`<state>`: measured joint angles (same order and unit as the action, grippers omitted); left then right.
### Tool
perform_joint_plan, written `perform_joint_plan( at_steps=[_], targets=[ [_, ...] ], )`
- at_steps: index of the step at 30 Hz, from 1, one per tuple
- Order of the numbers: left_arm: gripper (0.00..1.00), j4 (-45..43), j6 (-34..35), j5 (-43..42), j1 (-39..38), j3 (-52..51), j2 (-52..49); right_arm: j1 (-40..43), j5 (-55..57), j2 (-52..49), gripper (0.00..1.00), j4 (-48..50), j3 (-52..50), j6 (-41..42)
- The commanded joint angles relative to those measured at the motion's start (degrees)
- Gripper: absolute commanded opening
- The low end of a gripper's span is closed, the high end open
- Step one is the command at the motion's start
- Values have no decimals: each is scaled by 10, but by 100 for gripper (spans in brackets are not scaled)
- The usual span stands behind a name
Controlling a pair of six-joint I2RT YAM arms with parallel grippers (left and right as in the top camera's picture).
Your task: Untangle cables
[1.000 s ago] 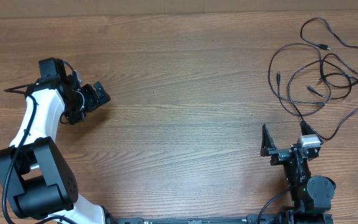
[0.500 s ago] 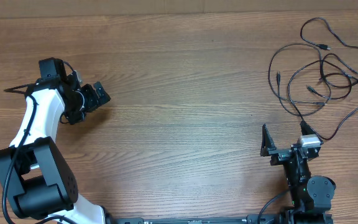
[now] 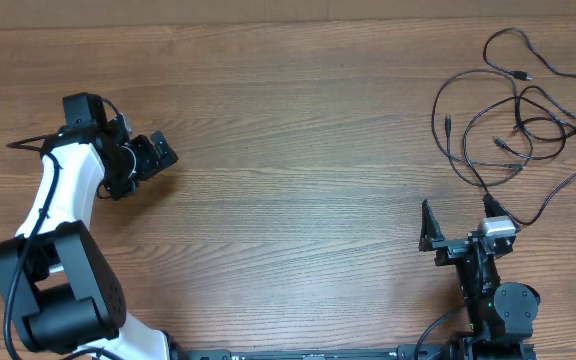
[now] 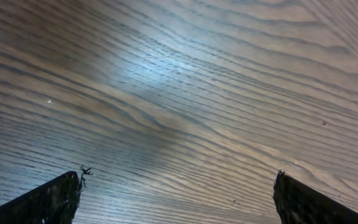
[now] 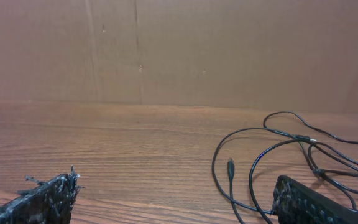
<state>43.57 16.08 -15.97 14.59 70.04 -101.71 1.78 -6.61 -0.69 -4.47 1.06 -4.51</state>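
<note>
Cables (image 3: 513, 120) lie looped over each other at the table's (image 3: 298, 150) far right, nothing gripped yet, so my right gripper (image 3: 460, 230) sits raised and level just short of them, jaws wide and empty, while my left gripper (image 3: 146, 160), equally wide and empty, tilts down over bare wood well apart.

Left arm (image 3: 56, 195): white shell links, black joints, bulky black base at 7 o'clock of overhead view; thin black wire loops along it. Right arm (image 3: 488, 290): all black, silver-white block (image 3: 499, 228) on top. Fingers (image 4: 42, 200): black, frayed edges.
</note>
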Motion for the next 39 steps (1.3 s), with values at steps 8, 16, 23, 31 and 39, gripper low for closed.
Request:
perform_joint_plan(
  at_steps=[8,16,23,31,39],
  targets=[
    [100,-1,-7,0,-75,-7,296,2,6,5,100,2,-6,-1],
    [100,28,-9,7,-75,-7,403,2,6,5,100,2,-6,-1],
    [100,-4,-9,16,-95,-143,412,2,6,5,100,2,-6,-1],
    [100,-422,-9,32,-155,-397,444,2,6,5,100,2,-6,0],
    [99,-588,-9,105,-191,-531,480,2,6,5,100,2,-6,-1]
  ],
)
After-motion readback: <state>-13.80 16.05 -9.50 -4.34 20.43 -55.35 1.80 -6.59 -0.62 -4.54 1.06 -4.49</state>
